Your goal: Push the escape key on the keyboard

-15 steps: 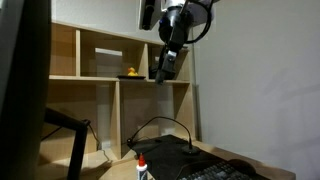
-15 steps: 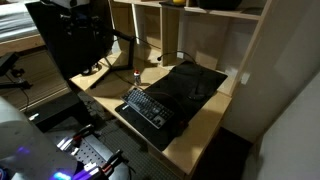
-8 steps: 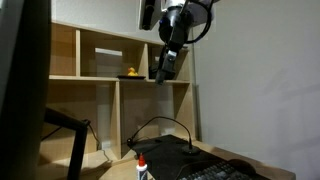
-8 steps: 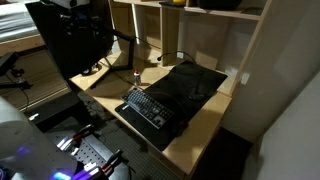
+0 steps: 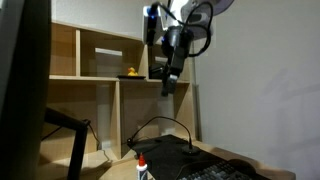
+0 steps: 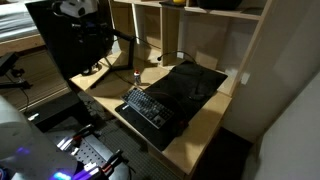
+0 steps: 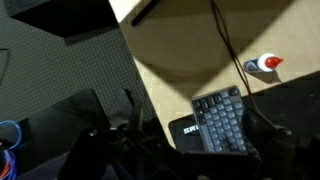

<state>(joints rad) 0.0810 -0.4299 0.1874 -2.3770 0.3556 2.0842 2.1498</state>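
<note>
The keyboard (image 6: pixel 148 107) is flat and dark. It lies on the near end of a black mat (image 6: pixel 190 82) on the wooden desk. It also shows at the bottom right of an exterior view (image 5: pixel 215 172) and in the wrist view (image 7: pixel 222 122). My gripper (image 5: pixel 167 88) hangs high in the air in front of the shelf, far above the desk, pointing down. In the wrist view its dark fingers (image 7: pixel 185 165) stand apart at the bottom edge, with nothing between them. The keyboard lies far below them.
A small white glue bottle with a red cap (image 6: pixel 136 75) stands on the desk beside the mat; it also shows in the wrist view (image 7: pixel 265 65). A wooden shelf unit (image 5: pixel 100 80) with a yellow duck (image 5: pixel 129 73) stands behind. Black cables (image 5: pixel 160 125) arch over the mat.
My arm has moved down a little in front of the shelf, so the gripper hangs lower than before. The keyboard and the bottle have not moved.
</note>
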